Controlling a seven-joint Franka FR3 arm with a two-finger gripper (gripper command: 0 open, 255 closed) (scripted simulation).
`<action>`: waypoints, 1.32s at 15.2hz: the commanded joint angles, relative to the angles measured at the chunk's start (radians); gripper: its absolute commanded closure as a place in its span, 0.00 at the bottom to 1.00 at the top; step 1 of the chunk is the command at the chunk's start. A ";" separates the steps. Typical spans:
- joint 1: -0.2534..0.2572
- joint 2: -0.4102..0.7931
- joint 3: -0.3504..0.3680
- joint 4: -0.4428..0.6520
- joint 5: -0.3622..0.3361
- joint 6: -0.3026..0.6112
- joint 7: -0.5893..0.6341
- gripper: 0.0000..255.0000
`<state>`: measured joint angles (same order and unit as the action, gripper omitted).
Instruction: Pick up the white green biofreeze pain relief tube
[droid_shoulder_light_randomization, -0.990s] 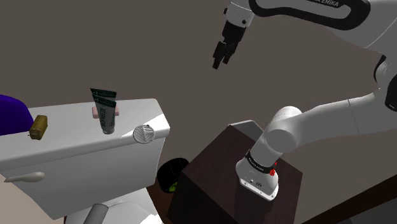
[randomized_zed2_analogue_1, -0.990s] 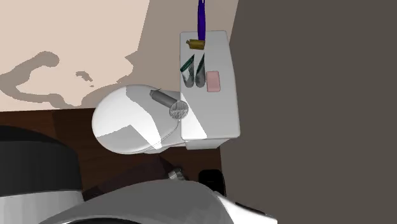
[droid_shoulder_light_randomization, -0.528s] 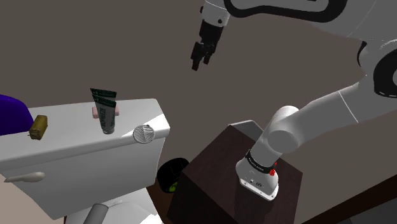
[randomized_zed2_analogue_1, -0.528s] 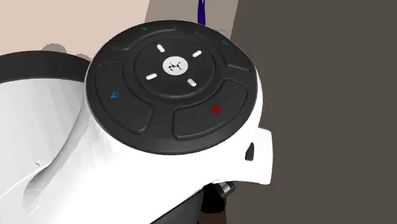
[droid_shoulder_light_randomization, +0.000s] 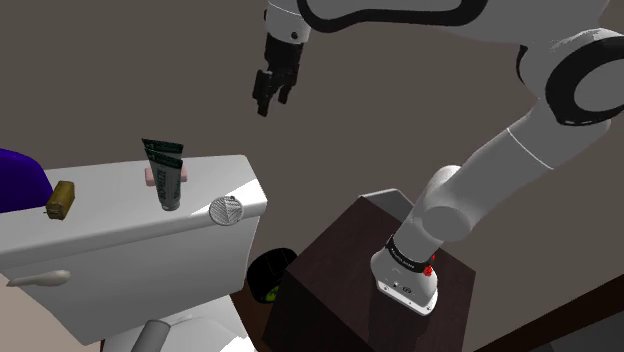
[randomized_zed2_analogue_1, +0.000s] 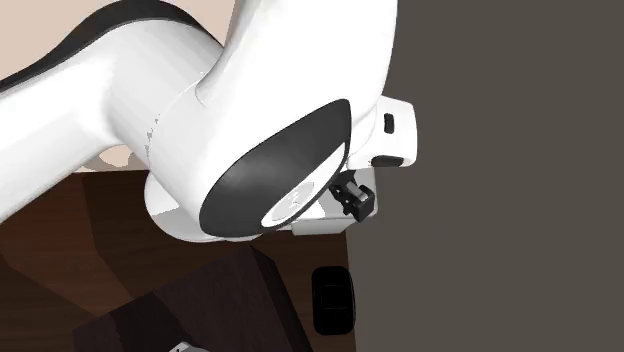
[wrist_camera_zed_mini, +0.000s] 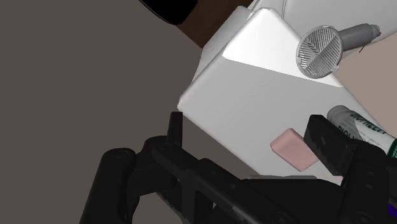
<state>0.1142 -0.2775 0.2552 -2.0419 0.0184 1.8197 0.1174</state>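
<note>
Hovering well clear of the toilet tank lid (droid_shoulder_light_randomization: 120, 215), my gripper (droid_shoulder_light_randomization: 268, 92) is open wide and empty. The white-and-green tube (droid_shoulder_light_randomization: 166, 172) lies on that lid just beside a pink soap bar (droid_shoulder_light_randomization: 149, 177). I should line my fingers (wrist_camera_zed_mini: 323, 137) across its width, avoiding the soap, before descending.

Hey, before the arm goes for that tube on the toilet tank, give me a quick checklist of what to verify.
1. Fingers apart: ok; the gripper is open.
2. Nothing held: ok.
3. Clear sight of the tube on the tank lid: ok.
4. Gripper above the tube: not ok; it hangs high, toward the shoulder view's right.
5. Pink block touching the tube: no.
</note>
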 joint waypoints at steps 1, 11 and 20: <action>0.010 0.069 0.025 0.056 -0.014 0.011 0.019 0.00; 0.096 0.426 0.129 0.389 -0.141 0.005 0.129 0.00; 0.269 0.805 0.154 0.851 -0.293 -0.114 0.184 0.00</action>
<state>0.3639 0.4928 0.4077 -1.2380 -0.2614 1.7202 0.3002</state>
